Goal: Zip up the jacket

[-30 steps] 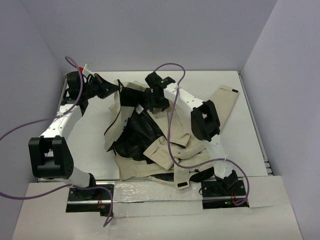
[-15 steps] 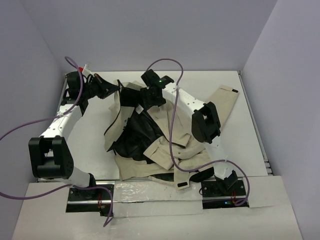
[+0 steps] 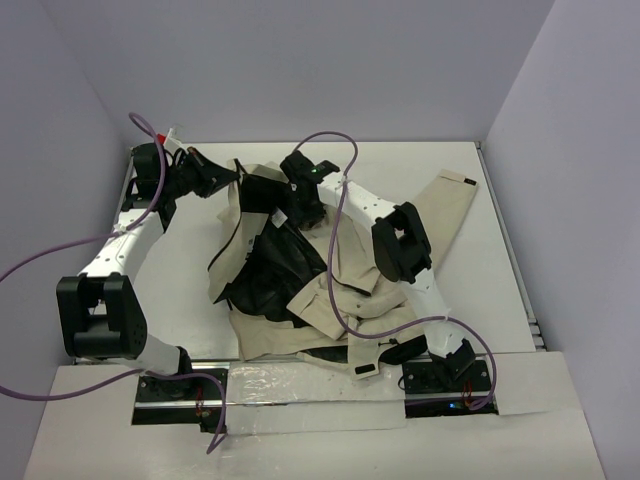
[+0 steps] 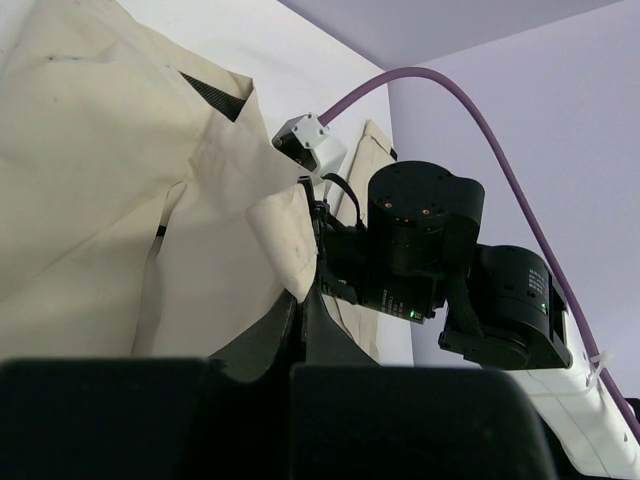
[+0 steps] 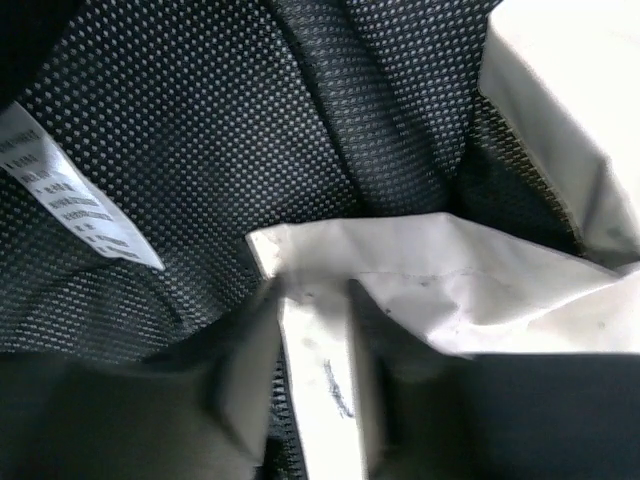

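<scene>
We judge the step as securing the front edges of the jacket (image 3: 300, 290), which lies crumpled and unzipped at the middle of the bench (image 3: 480, 280). Our left end effector (image 3: 222, 181) is clamped on its fabric at 10 o'clock. The right end effector (image 3: 300, 205) straddles a beige edge at 12 o'clock, and we cannot tell if it pinches, so next it needs a firm grip before the zipper halves are aligned.

A beige jacket (image 3: 285, 340) lies crumpled and unzipped in the centre of the top view. Its black mesh lining (image 3: 275, 270) shows in the middle, with beige panels folded around it. One sleeve (image 3: 448, 203) stretches flat toward the upper right. A dark zipper line (image 3: 237, 235) runs down the left front edge. In the right wrist view, a white label (image 5: 75, 200) sits on the lining at left. A beige front edge (image 5: 320, 370) with dark teeth along its left side runs down to the bottom centre.
</scene>
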`<action>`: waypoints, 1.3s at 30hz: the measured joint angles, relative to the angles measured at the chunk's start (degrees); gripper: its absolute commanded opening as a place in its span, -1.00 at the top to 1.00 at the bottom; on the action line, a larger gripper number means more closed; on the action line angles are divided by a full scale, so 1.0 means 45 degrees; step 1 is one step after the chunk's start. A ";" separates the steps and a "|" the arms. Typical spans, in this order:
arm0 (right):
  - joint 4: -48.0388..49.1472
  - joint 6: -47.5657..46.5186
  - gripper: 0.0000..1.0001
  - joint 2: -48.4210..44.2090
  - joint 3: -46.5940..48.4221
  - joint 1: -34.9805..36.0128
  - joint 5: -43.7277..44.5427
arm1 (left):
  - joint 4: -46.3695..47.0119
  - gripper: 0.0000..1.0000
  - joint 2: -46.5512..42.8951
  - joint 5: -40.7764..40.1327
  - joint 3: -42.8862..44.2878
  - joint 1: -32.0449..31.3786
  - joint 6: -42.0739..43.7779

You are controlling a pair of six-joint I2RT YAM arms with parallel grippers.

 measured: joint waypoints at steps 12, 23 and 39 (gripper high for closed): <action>0.0073 -0.0003 -0.46 -0.0001 -0.0038 0.0000 0.0306 | 0.0004 1.00 -0.0082 -0.0029 -0.0040 0.0000 -0.0003; 0.0072 -0.0225 -0.63 -0.0008 -0.0155 0.0000 0.1470 | 0.0002 1.00 -0.0137 -0.0037 -0.0042 0.0000 0.0000; 0.0422 -0.0065 0.01 0.0003 -0.0597 -0.0055 0.1200 | -0.0019 1.00 -0.0158 -0.0047 -0.0042 0.0000 0.0000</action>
